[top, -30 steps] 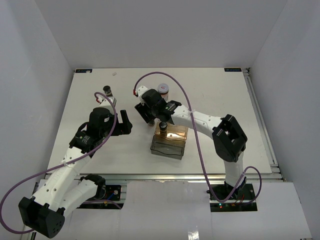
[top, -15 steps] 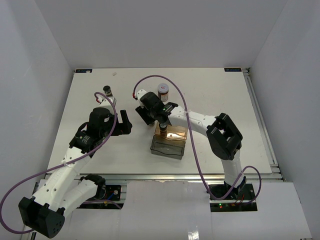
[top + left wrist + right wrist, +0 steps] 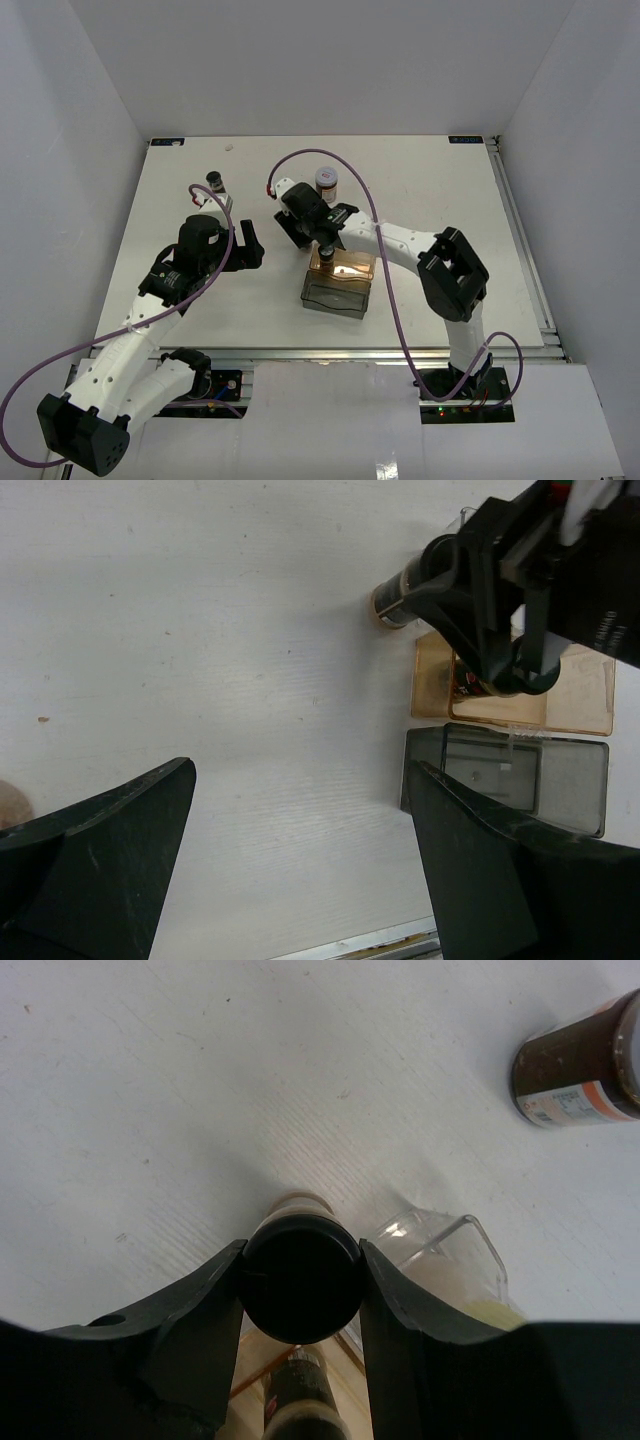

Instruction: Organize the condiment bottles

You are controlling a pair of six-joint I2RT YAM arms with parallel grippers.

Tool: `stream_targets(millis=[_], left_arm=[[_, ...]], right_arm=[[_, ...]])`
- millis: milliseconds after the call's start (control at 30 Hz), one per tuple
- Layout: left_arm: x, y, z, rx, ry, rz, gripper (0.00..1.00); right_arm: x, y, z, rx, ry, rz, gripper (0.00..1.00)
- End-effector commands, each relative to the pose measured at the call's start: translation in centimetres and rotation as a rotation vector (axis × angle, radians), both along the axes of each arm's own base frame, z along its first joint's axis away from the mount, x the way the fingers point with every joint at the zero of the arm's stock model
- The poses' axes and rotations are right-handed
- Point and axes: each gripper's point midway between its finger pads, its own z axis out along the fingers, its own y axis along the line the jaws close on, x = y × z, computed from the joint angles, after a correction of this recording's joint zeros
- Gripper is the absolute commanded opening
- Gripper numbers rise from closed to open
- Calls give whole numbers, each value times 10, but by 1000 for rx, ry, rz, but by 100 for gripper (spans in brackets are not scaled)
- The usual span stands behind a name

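My right gripper (image 3: 300, 1278) is shut on a black-capped jar (image 3: 301, 1276) and holds it at the far left corner of the bins (image 3: 326, 248). Below it another jar (image 3: 300, 1400) stands in the amber bin (image 3: 345, 266). A brown jar with a white, red-labelled cap (image 3: 326, 181) stands on the table behind the bins and shows in the right wrist view (image 3: 580, 1060). A black-capped jar (image 3: 215, 182) stands at the far left. My left gripper (image 3: 300, 880) is open and empty, left of the bins (image 3: 250, 243).
A smoky clear bin (image 3: 336, 295) sits in front of the amber one, also in the left wrist view (image 3: 520, 775). The right arm's purple cable (image 3: 365, 190) loops over the table's middle. A metal rail (image 3: 520, 230) runs along the table's right edge.
My right gripper came down slightly and closed on the jar over the last second. The left arm has not moved.
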Motion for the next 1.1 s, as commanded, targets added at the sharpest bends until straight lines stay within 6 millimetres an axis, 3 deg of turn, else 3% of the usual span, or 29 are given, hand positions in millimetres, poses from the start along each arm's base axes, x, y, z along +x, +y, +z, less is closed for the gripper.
stream_targets(millis=[0,100,233,400,567,700,1067], left_arm=[[3,2,3,0,-22,7,98],[3,0,2,-7,-14,5,98],[3,0,4,-11,-17,5,98],[5,-1,0,-5,-6,3,98],[6,-4,-1,-5,4,-6,98],[7,-4,0,-9,1,-8,98],[6,-4,-2,-10,9,-2,98]], right_arm=[[-1,-10,109,147,-141,-9,8],[-11,-23,146,204,-183,-8,8],[-27,-43,179,242,-207,-11,8],[-50,-78,196,269,-214,-42,8],[-70,-114,165,232,-183,-95,8],[-80,-128,145,223,-164,-104,8],[-90,-132,90,218,-98,-93,8]])
